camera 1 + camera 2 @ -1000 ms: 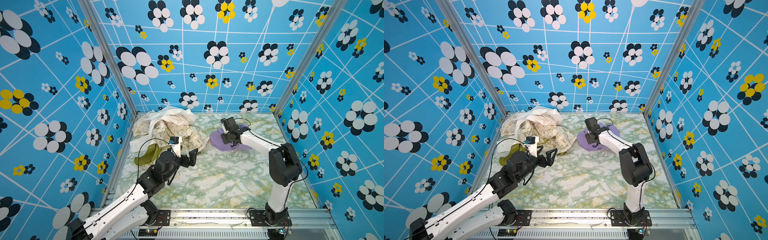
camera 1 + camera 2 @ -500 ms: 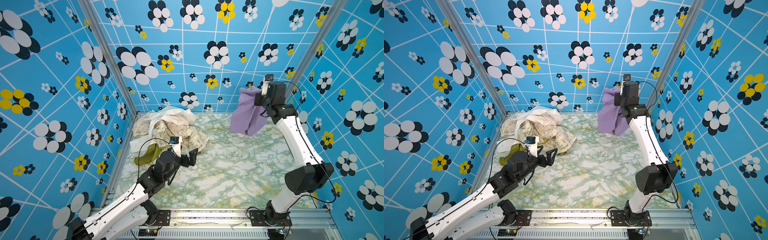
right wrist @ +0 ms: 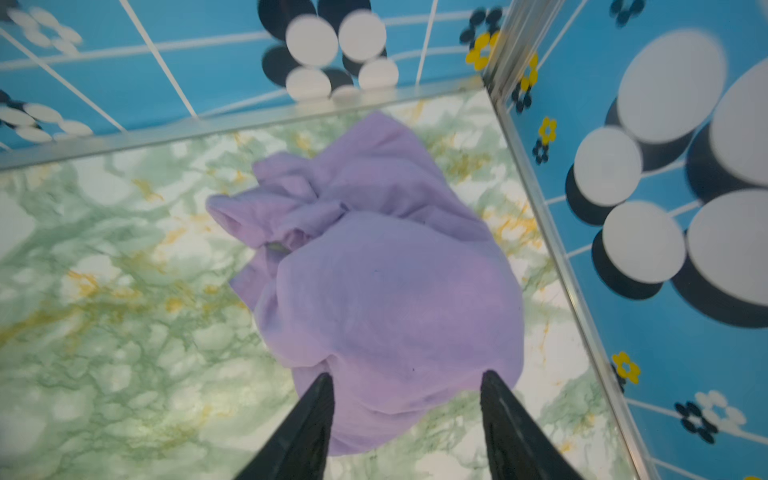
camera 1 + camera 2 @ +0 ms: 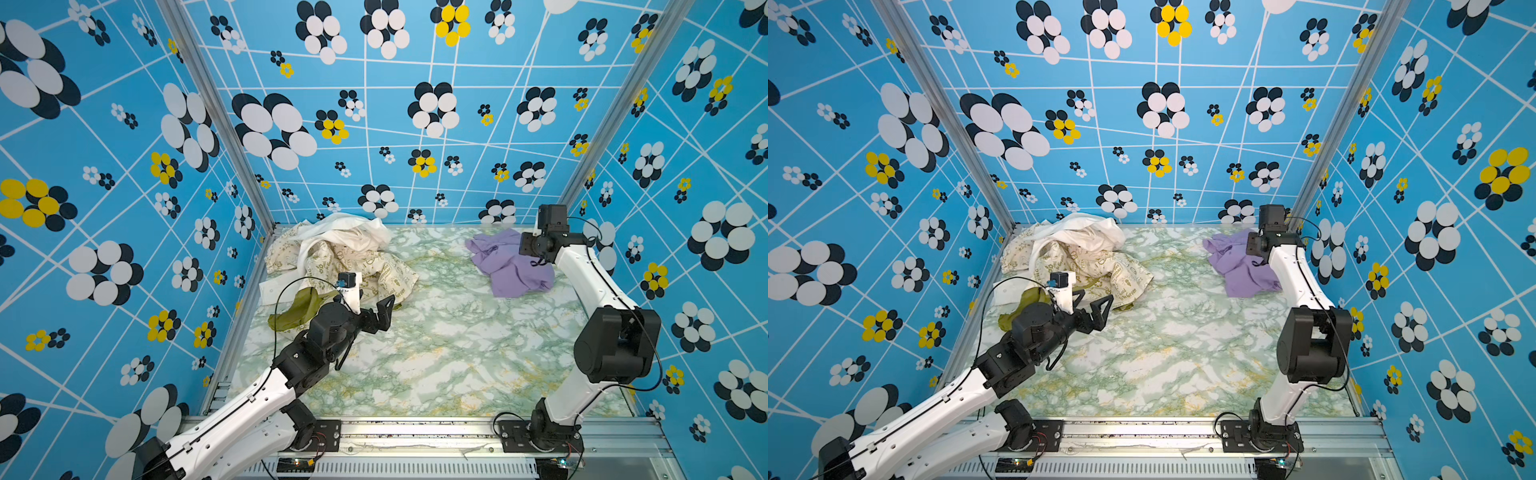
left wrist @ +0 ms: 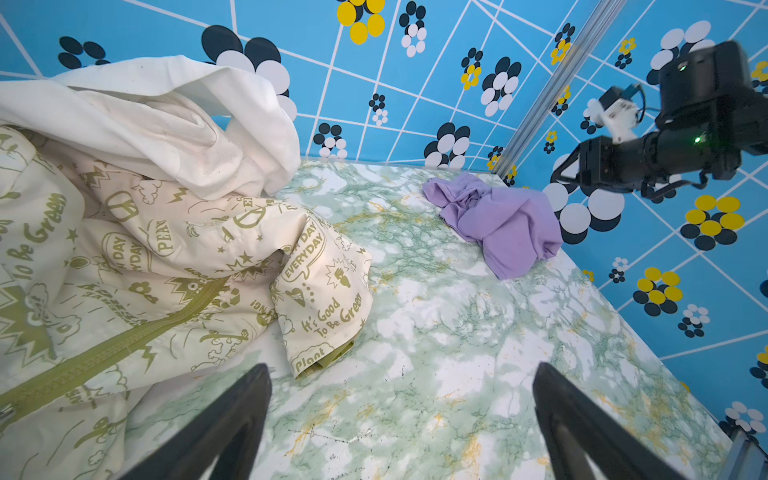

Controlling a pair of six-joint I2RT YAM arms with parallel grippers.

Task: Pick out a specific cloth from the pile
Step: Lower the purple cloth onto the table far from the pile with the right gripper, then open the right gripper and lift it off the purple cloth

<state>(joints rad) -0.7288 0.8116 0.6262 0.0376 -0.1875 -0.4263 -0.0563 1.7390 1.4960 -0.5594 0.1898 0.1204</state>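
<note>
The cloth (image 4: 513,268) (image 4: 1241,270) (image 5: 503,222) (image 3: 386,274), plain lavender, lies crumpled on the marbled table near the back right corner, apart from the pile. My right gripper (image 3: 409,380) (image 4: 531,248) hovers just above it, open, with nothing between its fingers. The pile (image 4: 340,257) (image 4: 1077,255) (image 5: 158,216) sits at the back left: a white cloth on a cream cloth with green print, and an olive piece (image 4: 293,313) in front. Beside the pile's near edge my left gripper (image 5: 400,370) (image 4: 1092,303) is wide open and empty.
Blue flowered walls close in the table on three sides, with metal corner posts (image 4: 582,174) at the back. The lavender cloth lies close to the right wall (image 3: 623,208). A metal rail (image 4: 415,432) runs along the front edge, carrying both arm bases.
The right gripper lifted the lavender cloth high toward the back right, then came down and opened; the cloth now lies loose on the table by the right wall. The left arm has not moved.
</note>
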